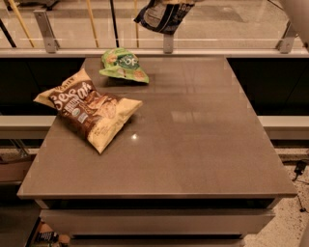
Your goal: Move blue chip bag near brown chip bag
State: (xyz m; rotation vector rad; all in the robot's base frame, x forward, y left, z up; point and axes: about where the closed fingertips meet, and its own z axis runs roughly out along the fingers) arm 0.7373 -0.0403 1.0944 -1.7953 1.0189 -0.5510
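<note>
Crinkled blue chip bag (161,15) aloft.
Gripper (180,3), above the top edge, pinches it; puffy brown chip bag (89,110) lies left.

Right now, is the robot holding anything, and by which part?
Yes: the blue chip bag hangs in the air, held by its upper end. The gripper sits just above the top of the camera view, out of sight.
</note>
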